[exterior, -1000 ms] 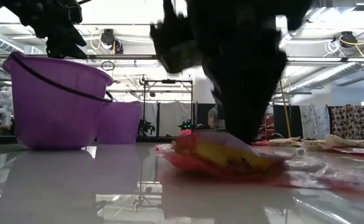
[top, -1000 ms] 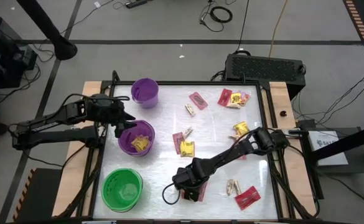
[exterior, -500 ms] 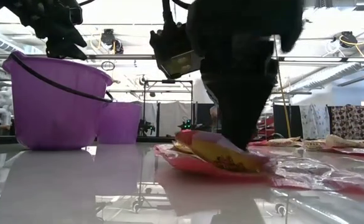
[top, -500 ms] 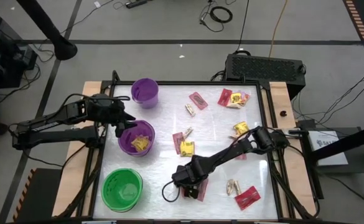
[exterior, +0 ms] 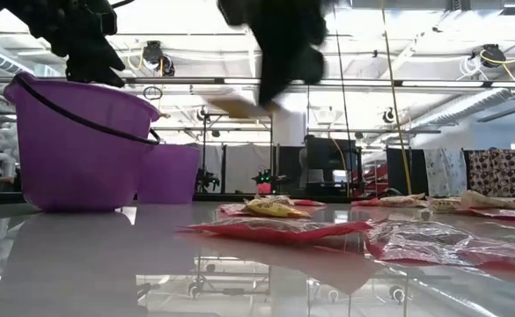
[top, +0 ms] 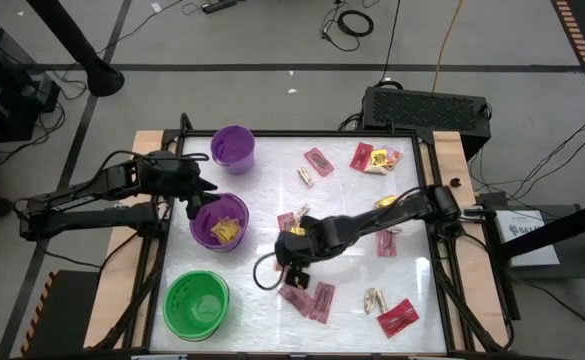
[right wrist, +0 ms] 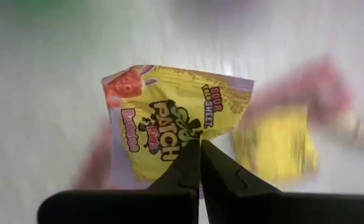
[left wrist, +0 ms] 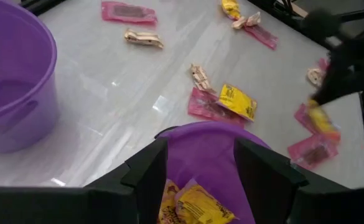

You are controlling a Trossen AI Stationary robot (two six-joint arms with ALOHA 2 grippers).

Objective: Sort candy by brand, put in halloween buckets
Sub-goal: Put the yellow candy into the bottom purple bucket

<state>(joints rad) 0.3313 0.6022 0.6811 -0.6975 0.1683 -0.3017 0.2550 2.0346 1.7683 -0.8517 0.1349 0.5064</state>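
My right gripper is up over the middle of the table, shut on a yellow candy packet, which shows as a pale blur under the fingers in the low view. My left gripper is open over the wider purple bucket, which holds yellow packets. The small purple bucket stands at the far left and the green bucket at the near left. Pink packets lie flat on the table below my right gripper. My right gripper pinches the yellow packet at the middle of one edge between its two fingertips. The fingers slant down from the table's right side. The packet spreads out beyond the fingertips, printed face toward the wrist camera, lifted clear of the table.
Loose candy lies over the table's right half: another yellow packet near the held one, pink and yellow packets at the far right, a red one and tan pieces near the front.
My right gripper has risen from near the table's front edge and gone toward the far edge, tipping less steeply. The yellow packet, first tilted up at one end, is now lifted clear. The pink packets under it have stayed on the table.
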